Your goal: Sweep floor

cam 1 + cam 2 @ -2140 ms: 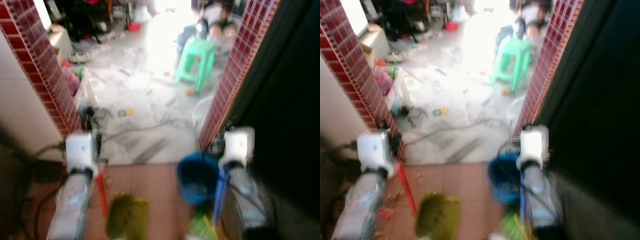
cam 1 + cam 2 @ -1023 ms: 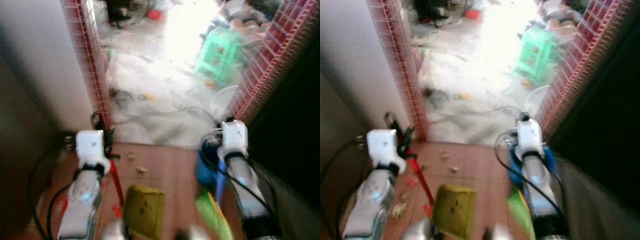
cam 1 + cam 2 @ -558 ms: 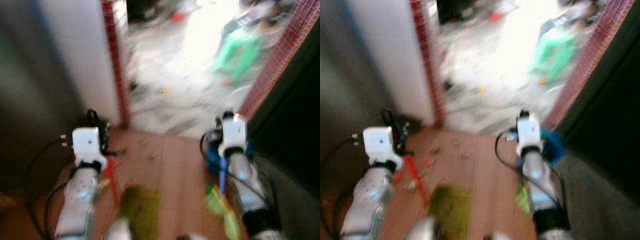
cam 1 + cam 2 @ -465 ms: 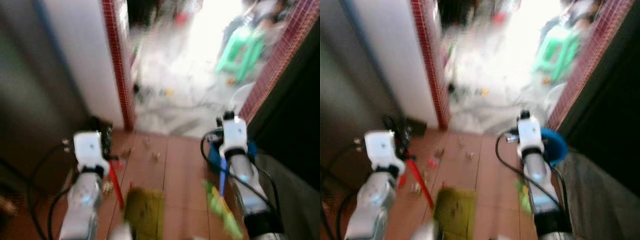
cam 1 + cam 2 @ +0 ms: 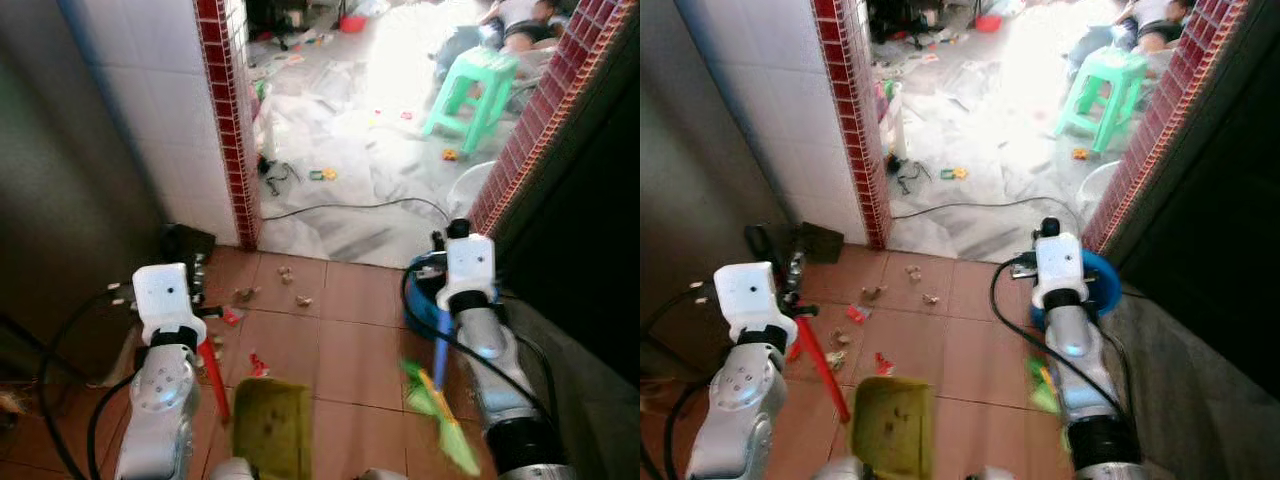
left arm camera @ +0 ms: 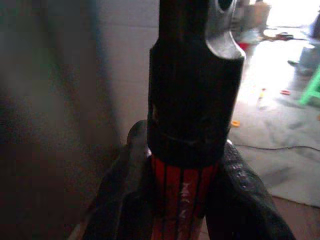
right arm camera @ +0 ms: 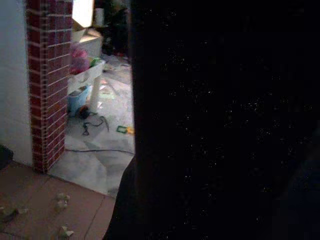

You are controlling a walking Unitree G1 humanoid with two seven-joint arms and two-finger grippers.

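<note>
My left gripper (image 6: 183,196) is shut on the red handle (image 5: 212,374) of an olive-green dustpan (image 5: 272,432), which sits low on the terracotta tiles in front of me. On my other side, the right gripper (image 5: 442,322) is shut on the blue handle (image 5: 439,356) of a broom. Its green bristles (image 5: 438,412) trail on the floor at the lower right. Small scraps of litter (image 5: 290,276) and a red scrap (image 5: 257,362) lie on the tiles ahead of the dustpan. In the right wrist view the broom handle (image 7: 210,120) is a dark mass close to the lens.
A blue bucket (image 5: 1106,286) stands beside the right arm against a red brick pillar (image 5: 530,130). Another brick-edged white wall (image 5: 225,110) is at the left, with a black object (image 5: 186,243) at its foot. Beyond lie a cable (image 5: 350,207), a green stool (image 5: 470,85) and a person (image 5: 515,12).
The camera has swung left and steadied, so the left wall and the litter now show sharply. Both grippers keep their hold on the dustpan and the broom.
</note>
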